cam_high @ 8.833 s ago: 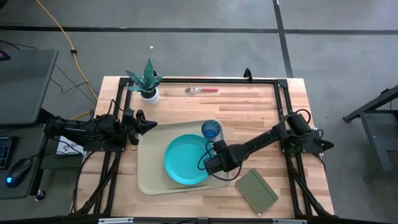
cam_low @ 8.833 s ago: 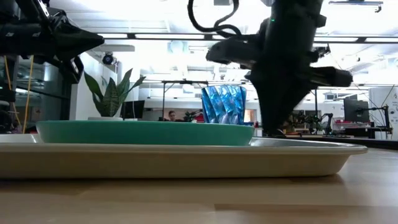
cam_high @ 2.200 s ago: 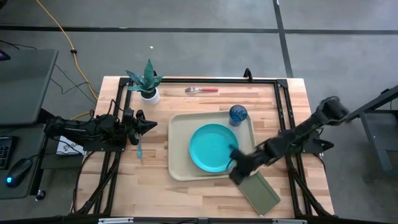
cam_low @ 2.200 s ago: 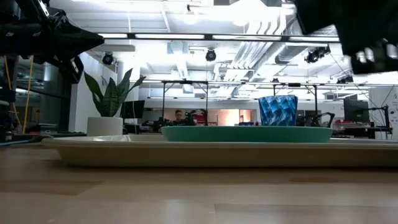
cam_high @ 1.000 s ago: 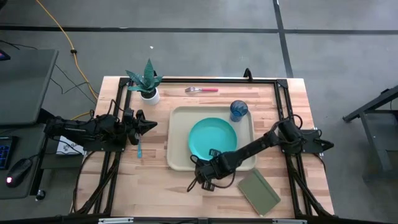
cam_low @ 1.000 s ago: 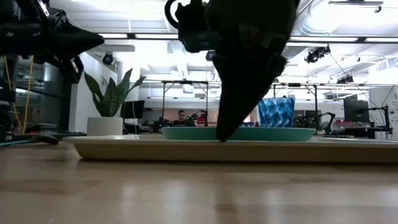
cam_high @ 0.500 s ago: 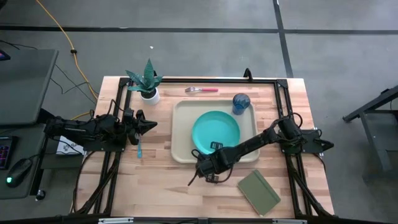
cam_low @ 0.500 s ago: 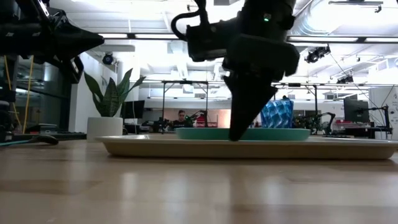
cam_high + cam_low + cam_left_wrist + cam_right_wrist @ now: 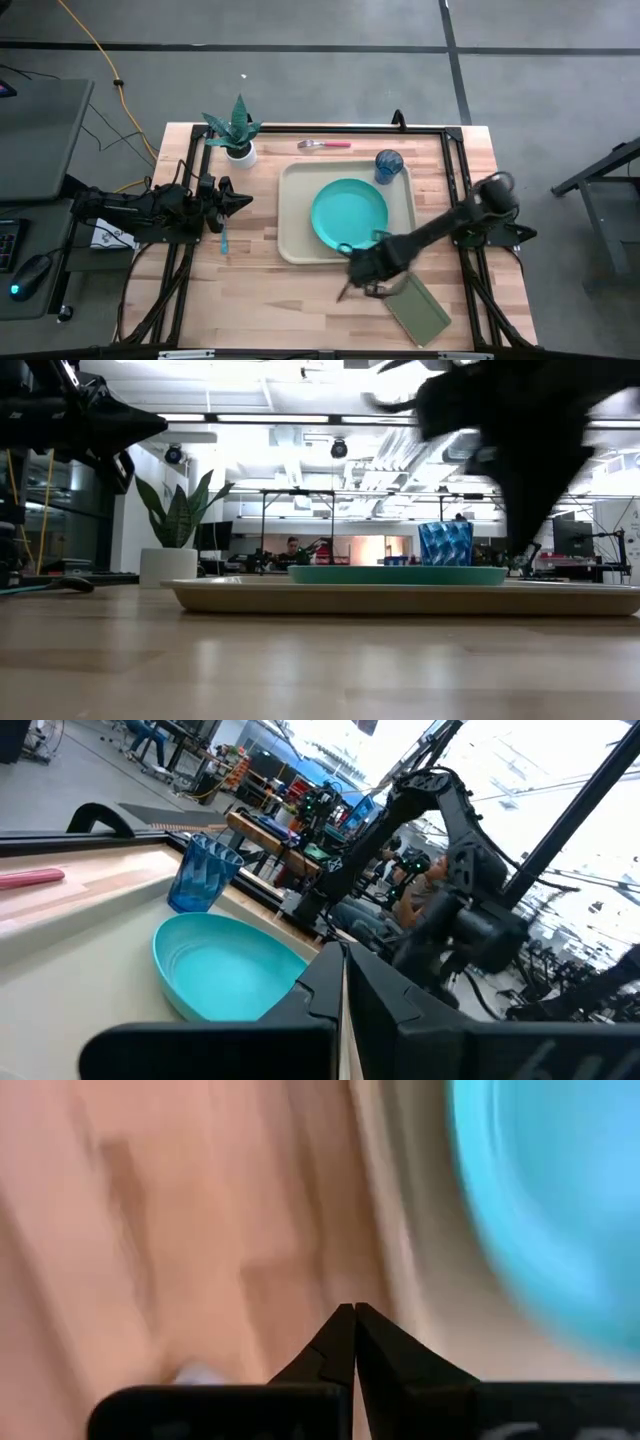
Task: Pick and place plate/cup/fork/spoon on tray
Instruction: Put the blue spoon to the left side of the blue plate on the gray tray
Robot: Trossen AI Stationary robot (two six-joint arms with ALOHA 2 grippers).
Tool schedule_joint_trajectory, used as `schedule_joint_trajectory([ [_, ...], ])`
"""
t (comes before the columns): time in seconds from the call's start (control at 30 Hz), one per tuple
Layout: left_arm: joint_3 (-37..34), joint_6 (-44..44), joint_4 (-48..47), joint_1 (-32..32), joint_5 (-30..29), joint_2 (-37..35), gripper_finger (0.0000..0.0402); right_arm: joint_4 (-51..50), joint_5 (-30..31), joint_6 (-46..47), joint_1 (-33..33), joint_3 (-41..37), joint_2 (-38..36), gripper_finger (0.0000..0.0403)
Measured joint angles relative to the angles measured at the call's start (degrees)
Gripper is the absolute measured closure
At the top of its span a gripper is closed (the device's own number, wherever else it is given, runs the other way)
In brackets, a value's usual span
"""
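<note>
Right gripper (image 9: 345, 293) is hanging low over the bare surface (image 9: 260, 300), lower centre of the high view, just off the tray's (image 9: 296, 225) near edge, jaws pressed fully together with nothing between them. Left gripper (image 9: 243, 201) is waiting at centre left, jaws also closed and empty.

Plate (image 9: 348, 215) is sitting in the middle of the tray; cup (image 9: 388, 163) is standing upright at the tray's upper right corner. Both count as placed.

Fork (image 9: 325, 144) is lying on the wood above the tray, top centre, near the back rail. Spoon (image 9: 223, 237) is lying on the surface just below the left gripper, left of the tray. Both are waiting to be picked.

Risks, as judged:
- Closed jaws travelling this low could be catching the tray rim and shoving the tray, which would slide plate and cup with it; the cup, being tall and narrow, is the one likely to tip.
- The dark green notebook (image 9: 413, 309) is lying just beside the right arm; a swing could be dragging it.
- Both utensils are thin and flat on the wood, so a shallow pinch may be slipping off.
- The right wrist view is smeared, suggesting fast motion.
</note>
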Motion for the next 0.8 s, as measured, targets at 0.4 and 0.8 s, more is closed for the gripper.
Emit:
schedule_joint_trajectory([
  [0.4,0.0,0.0,0.0,0.0,0.0,0.0,0.0401,27.5,21.0,40.4,12.0,-28.9,-33.2,0.0403],
  [0.8,0.0,-6.4,8.2,0.0,-0.8,0.0,0.0401,57.6,44.1,18.8,11.3,-34.9,-42.1,0.0403],
])
